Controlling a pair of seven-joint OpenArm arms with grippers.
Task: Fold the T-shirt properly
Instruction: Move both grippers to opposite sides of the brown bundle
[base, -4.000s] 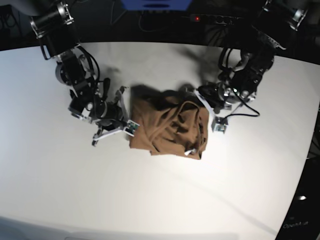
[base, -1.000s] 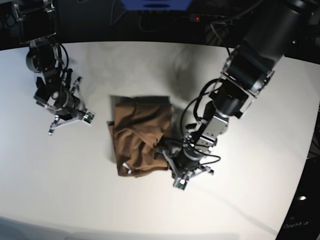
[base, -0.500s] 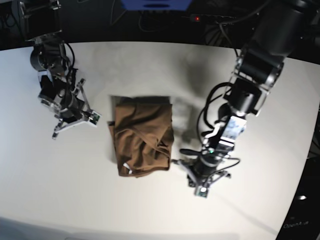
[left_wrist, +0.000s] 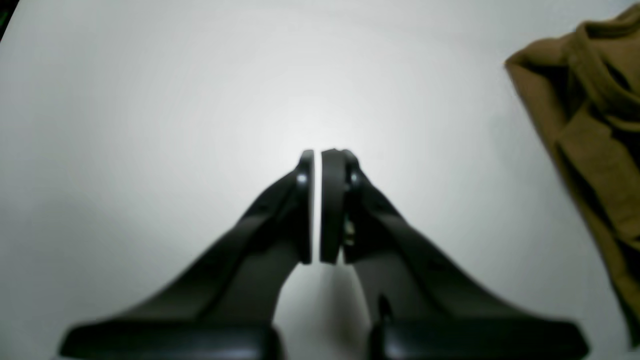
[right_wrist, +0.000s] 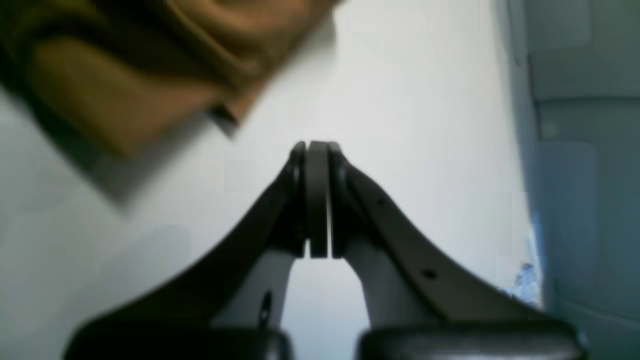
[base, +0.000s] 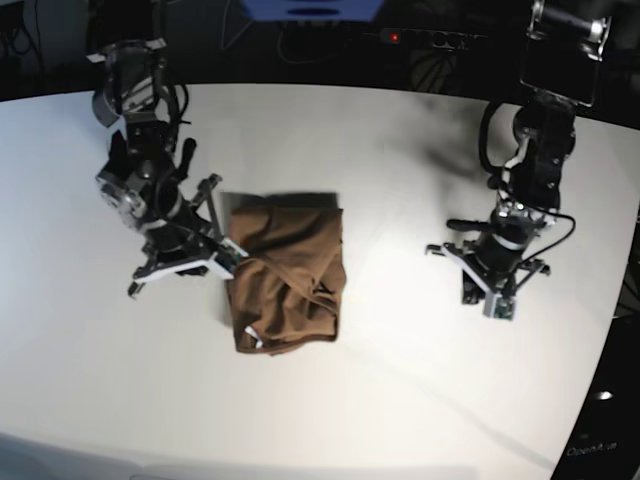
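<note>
The tan-brown T-shirt (base: 288, 275) lies in a rumpled, roughly rectangular bundle at the middle of the white table (base: 400, 400). My right gripper (base: 180, 268) hangs right by the shirt's left edge, shut and empty. The right wrist view shows the shut jaws (right_wrist: 316, 145) over bare table, with the blurred shirt (right_wrist: 150, 60) at upper left. My left gripper (base: 492, 290) is well to the right of the shirt, above bare table. The left wrist view shows it (left_wrist: 317, 152) shut with a hairline gap and empty, the shirt (left_wrist: 595, 125) at the right edge.
The table ends in a dark surround at the back and right. A blue object (base: 310, 8) and a power strip with a red light (base: 395, 37) lie behind the back edge. The right wrist view shows a grey-blue area (right_wrist: 575, 150) past the table edge.
My left gripper has left the shirt's front right corner and moved off to the right. My right gripper has moved in to the shirt's left edge. The shirt lies still.
</note>
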